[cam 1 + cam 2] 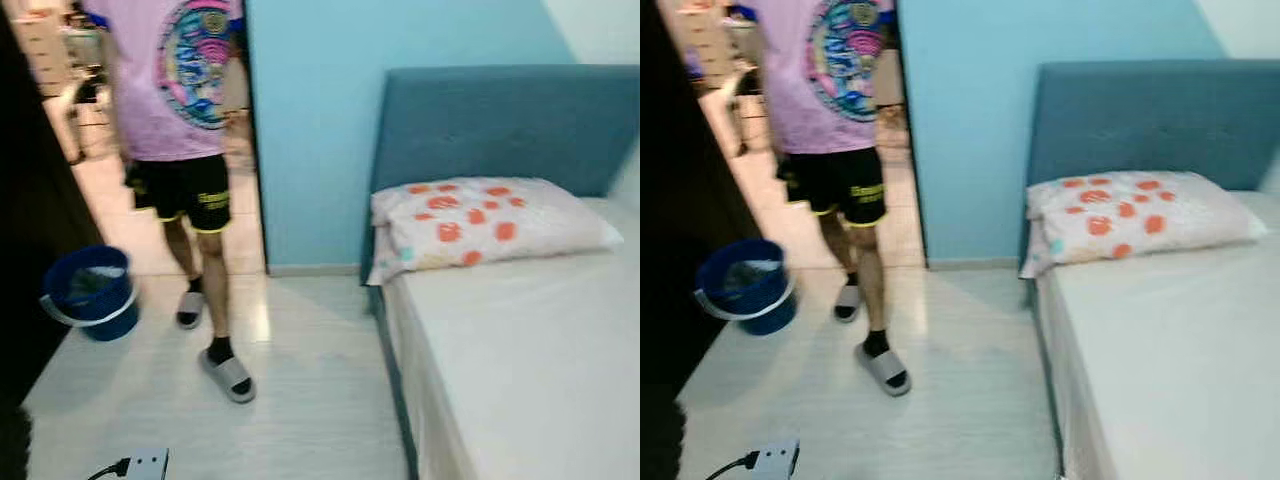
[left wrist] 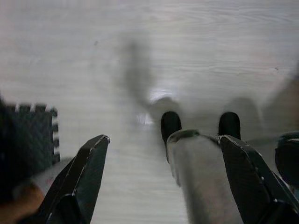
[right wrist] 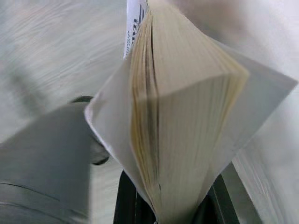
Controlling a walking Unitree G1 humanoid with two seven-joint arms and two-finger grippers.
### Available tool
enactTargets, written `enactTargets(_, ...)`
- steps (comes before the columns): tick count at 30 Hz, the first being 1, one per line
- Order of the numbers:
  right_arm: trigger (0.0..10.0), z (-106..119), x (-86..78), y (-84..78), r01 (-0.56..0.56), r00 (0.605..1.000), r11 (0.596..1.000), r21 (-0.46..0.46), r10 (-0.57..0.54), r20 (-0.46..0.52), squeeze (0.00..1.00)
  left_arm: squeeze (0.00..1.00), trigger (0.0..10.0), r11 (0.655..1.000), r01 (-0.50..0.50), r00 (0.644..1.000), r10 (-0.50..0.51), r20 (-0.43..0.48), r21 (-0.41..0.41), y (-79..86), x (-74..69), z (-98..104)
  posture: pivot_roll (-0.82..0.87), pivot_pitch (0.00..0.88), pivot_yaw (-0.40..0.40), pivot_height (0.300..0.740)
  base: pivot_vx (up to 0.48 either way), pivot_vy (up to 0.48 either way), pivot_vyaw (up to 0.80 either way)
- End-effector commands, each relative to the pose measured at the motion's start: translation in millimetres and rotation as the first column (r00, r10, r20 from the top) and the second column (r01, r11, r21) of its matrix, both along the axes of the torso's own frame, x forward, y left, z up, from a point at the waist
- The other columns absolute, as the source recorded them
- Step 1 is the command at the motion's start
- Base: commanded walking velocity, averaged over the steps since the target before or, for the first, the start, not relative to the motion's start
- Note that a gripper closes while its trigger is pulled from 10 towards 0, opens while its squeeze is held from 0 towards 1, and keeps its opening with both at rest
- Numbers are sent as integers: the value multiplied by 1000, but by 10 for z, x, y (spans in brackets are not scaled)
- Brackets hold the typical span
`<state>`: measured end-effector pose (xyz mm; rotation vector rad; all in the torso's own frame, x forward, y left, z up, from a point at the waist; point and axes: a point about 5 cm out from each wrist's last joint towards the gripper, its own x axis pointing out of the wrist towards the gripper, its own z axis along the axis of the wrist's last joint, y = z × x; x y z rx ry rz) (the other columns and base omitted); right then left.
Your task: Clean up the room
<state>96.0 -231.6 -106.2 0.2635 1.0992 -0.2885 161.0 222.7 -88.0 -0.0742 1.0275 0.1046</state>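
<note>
In the right wrist view my right gripper point(image 3: 172, 205) is shut on a paperback book point(image 3: 187, 116) with a white cover and yellowed pages, fanned slightly open above pale floor. The left wrist view shows my left gripper point(image 2: 166, 138) open with nothing between its black fingers point(image 2: 88, 168), hanging over the pale wood-look floor point(image 2: 196, 56). In the eye views a bed point(image 1: 540, 350) with a white sheet, a blue headboard point(image 1: 500, 120) and a pillow point(image 1: 480, 225) with orange spots stands on the right.
A person point(image 1: 185, 150) in a pink shirt, black shorts and grey slippers stands in the doorway ahead on the left. A blue bucket point(image 1: 92, 292) sits by the dark door. A white part of my own gripper shows near me. A dark foam mat point(image 2: 28, 140) edges the floor.
</note>
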Motion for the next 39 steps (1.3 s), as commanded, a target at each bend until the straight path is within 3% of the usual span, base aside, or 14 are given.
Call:
enactTargets(1,10000,8,-27,-61,7,1000,1000,-17,-7,-8,0,0,10000,1000,7,1000,-7,-5,-10,-71,13,-11,-76,0,-40,740,0,0,0)
enactTargets(7,10000,24,-88,-170,-12,1000,999,-48,11,-21,0,0,10000,1000,5,1000,-5,-7,-29,-144,-1,-31,-91,0,-60,740,0,0,0)
enactTargets(12,10000,60,-8,-233,-13,1000,998,-66,13,-2,0,0,10000,999,27,999,-28,-27,-41,-254,-57,-72,-103,0,-56,740,0,0,0)
enactTargets(17,10000,42,16,-145,-12,1000,999,-48,12,9,0,0,10000,998,37,999,-38,-32,-45,-419,-50,-93,-91,0,-44,740,0,0,0)
enactTargets(25,10000,-6,-14,10,-33,999,999,-23,33,-13,0,0,10000,1000,2,1000,-2,-18,-25,-423,37,-61,-57,0,-34,740,0,0,0)
enactTargets(27,10000,-16,-12,55,-41,999,999,-16,41,-17,0,0,10000,1000,-12,1000,12,-6,-21,-435,114,-32,-46,0,-6,740,0,0,0)
enactTargets(34,10000,-7,14,34,-42,999,999,-24,42,-18,0,0,10000,1000,16,1000,-16,11,-11,-541,257,22,-26,0,-13,740,0,0,0)
enactTargets(39,10000,-3,22,26,-47,999,998,-29,47,-16,0,0,10000,1000,12,1000,-11,4,-11,-500,180,-9,-41,0,-26,740,0,0,0)
